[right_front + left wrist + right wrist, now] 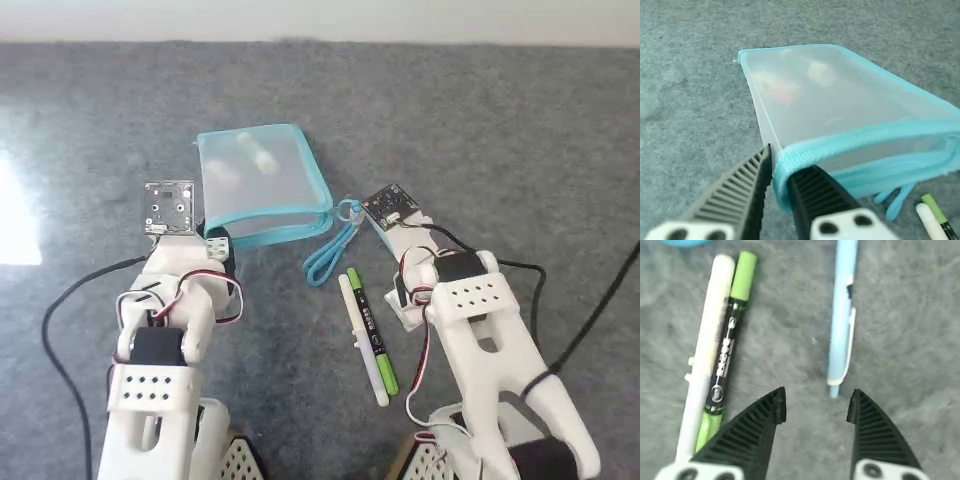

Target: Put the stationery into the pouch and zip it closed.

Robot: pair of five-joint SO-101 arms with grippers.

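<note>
While the left hand (778, 168) is clamped on the teal zip edge of the translucent pouch (840, 100), the right hand (816, 402) is seen partly open and empty. The light-blue pen (842, 315) lies on the table (910, 300) just ahead of it, with its long axis running straight away from the jaws. The right arm is judged nearer. A white marker (705, 340) and a green marker (729, 347) lie beside the pen.

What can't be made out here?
Inside the pouch: blurred pale shapes behind its frosted wall, left wrist view.
The zip, open or shut: the left gripper covers its end, left wrist view.
The blue pen: one end cut off by the right wrist view's edge.
</note>
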